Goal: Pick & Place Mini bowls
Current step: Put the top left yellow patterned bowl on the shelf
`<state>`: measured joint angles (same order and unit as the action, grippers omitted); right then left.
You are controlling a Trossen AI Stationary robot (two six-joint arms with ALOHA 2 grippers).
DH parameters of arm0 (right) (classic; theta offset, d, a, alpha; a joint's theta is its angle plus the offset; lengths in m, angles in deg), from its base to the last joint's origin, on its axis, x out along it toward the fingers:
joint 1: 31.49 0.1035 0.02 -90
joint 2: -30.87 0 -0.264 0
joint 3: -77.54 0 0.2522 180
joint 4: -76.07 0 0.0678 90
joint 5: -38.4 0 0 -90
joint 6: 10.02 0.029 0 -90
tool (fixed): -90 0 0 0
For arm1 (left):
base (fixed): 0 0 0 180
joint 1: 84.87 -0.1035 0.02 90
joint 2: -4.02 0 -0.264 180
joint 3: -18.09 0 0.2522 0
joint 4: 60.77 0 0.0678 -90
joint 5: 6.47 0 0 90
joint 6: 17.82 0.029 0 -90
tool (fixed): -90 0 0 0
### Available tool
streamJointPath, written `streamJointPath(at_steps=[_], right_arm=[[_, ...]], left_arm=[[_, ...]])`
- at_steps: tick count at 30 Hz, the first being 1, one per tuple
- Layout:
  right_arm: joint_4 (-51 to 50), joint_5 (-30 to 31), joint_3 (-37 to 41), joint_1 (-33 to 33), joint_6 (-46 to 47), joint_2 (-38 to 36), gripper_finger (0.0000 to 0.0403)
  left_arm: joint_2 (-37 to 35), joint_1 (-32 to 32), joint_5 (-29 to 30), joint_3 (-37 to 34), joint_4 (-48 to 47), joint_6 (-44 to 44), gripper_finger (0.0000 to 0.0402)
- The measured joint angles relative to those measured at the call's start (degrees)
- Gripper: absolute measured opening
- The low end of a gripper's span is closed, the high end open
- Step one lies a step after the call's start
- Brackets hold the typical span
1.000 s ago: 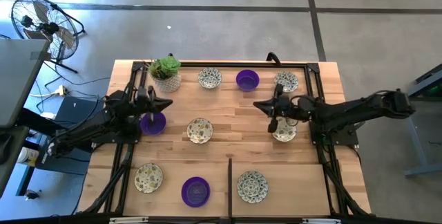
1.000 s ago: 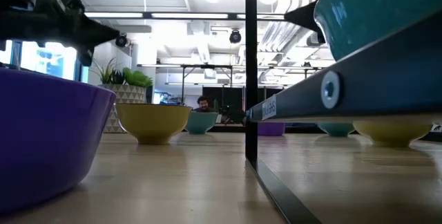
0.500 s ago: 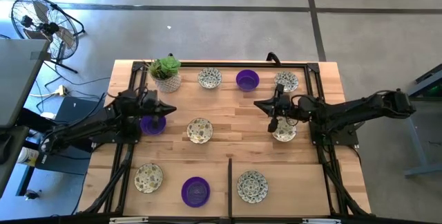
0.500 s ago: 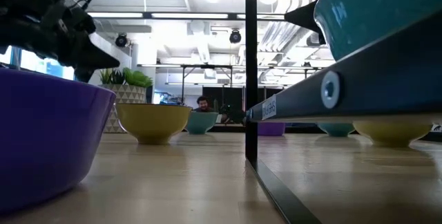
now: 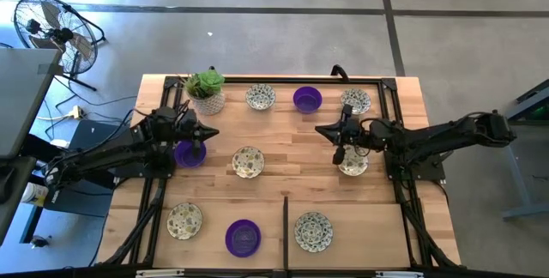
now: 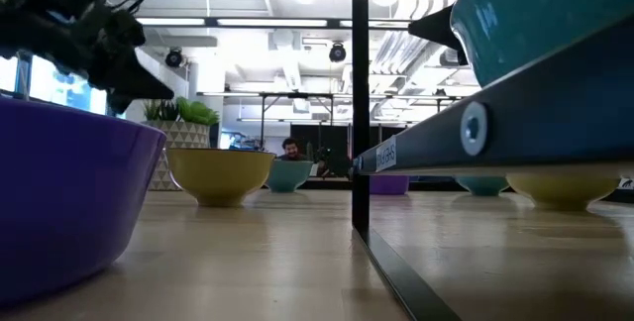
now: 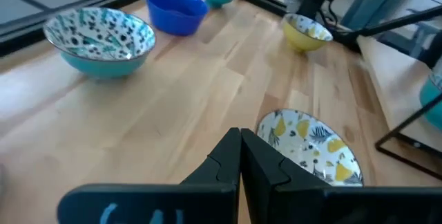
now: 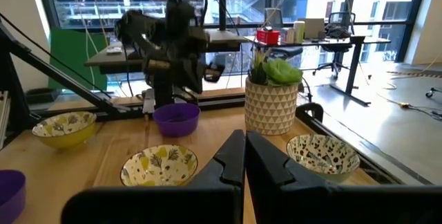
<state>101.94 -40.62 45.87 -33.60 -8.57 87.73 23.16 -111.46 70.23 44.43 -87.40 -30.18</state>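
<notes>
The desk (image 5: 292, 154) is a light wooden surface of butcher-block planks, bordered by a black metal frame (image 5: 390, 85). A pale pot with a diamond pattern, holding a green plant (image 5: 206, 89), stands near the far left corner of the desk. A thin black post (image 6: 359, 103) rises from the middle of the near edge.

Beyond the left edge of the desk, a round floor fan (image 5: 50, 27) stands on the grey concrete floor (image 5: 257, 21); cables and a power strip (image 5: 75, 112) lie close by. Dark seams cross the floor.

In the room behind the desk, a person (image 6: 290, 148) sits at a workstation. An office chair (image 8: 336, 34) and further desks stand before large windows.
</notes>
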Motion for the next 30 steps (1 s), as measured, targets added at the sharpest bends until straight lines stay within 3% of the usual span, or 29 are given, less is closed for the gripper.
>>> streamJointPath(at_steps=[9,20,25,30], right_arm=[[-1.2,0.3,0.0,-0.2,-0.8,0.0,0.0],[-1.4,1.1,0.0,-0.3,-7.1,0.0,0.0],[-1.7,1.0,0.0,-0.3,-10.3,0.0,0.0],[-1.2,0.9,0.0,-0.5,-11.8,0.0,0.0]], left_arm=[[12.0,0.0,-0.9,9.5,-6.1,0.2,0.0014],[28.5,0.6,-2.9,15.6,-3.3,0.1,0.0119],[37.0,5.6,-2.7,20.1,-4.6,0.1,0.016],[45.1,10.2,1.5,25.3,-9.3,0.1,0.0199]])
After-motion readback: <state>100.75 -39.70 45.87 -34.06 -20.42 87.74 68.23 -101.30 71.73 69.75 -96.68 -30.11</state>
